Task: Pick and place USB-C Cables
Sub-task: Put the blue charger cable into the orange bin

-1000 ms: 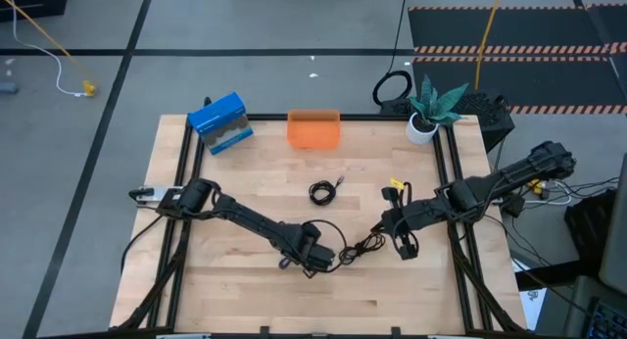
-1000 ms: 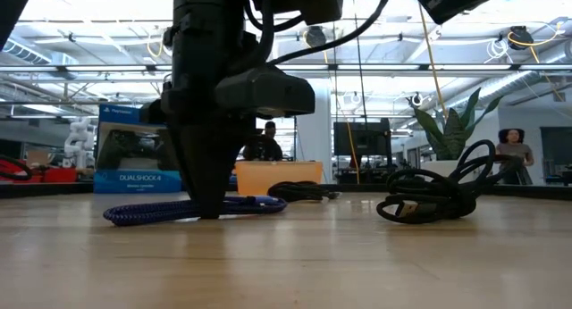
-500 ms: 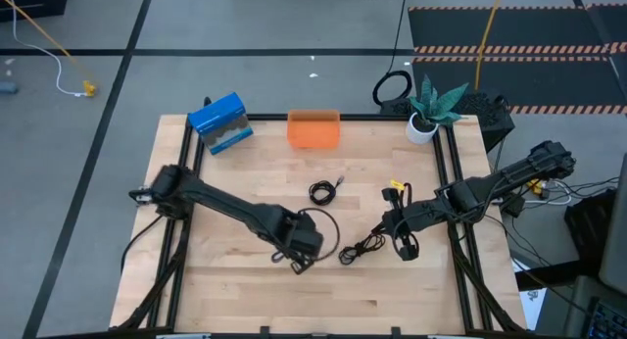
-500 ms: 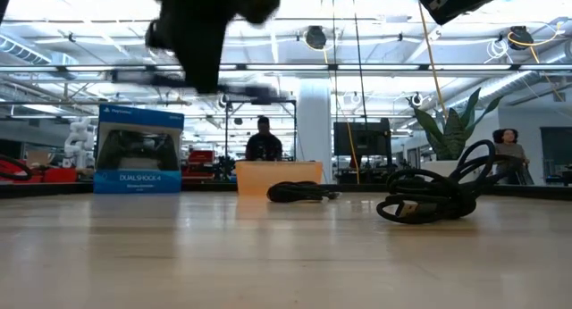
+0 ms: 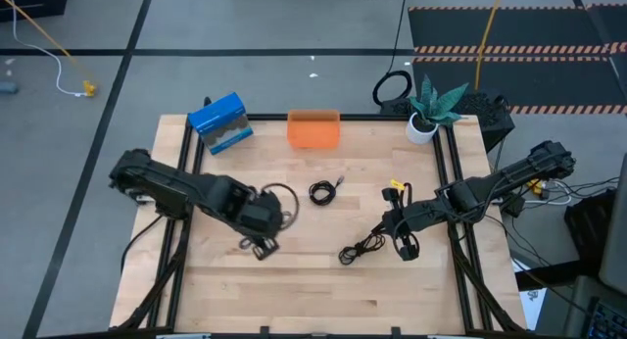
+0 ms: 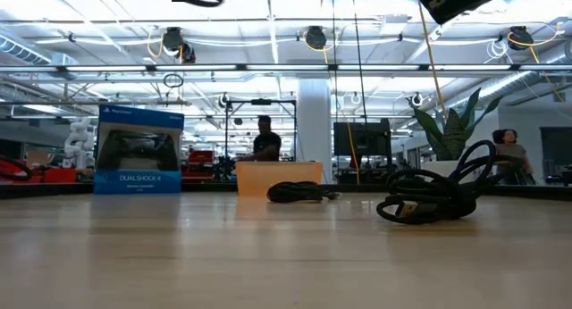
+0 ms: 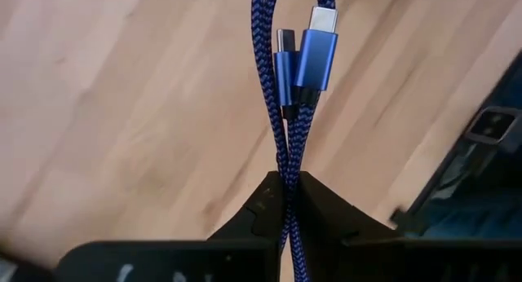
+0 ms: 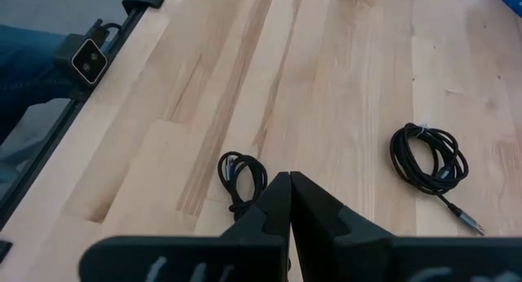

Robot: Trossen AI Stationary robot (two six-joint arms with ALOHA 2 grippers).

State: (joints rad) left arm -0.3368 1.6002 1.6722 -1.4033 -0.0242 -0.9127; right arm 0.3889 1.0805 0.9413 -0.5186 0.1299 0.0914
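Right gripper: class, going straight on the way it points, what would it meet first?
Probably the bare table, just beside the loose black cable: the shut right gripper tilts down at the wood. Depth is unclear; it might graze that cable.

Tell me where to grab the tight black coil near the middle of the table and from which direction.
Take the tight black coil across one side of its ring, coming straight down from above. It lies flat on the wooden table with nothing touching it, so one finger could probably drop into the open centre and the other outside. Avoid the plug end trailing off toward the plant side: pinching it alone would likely let the loops unwind.
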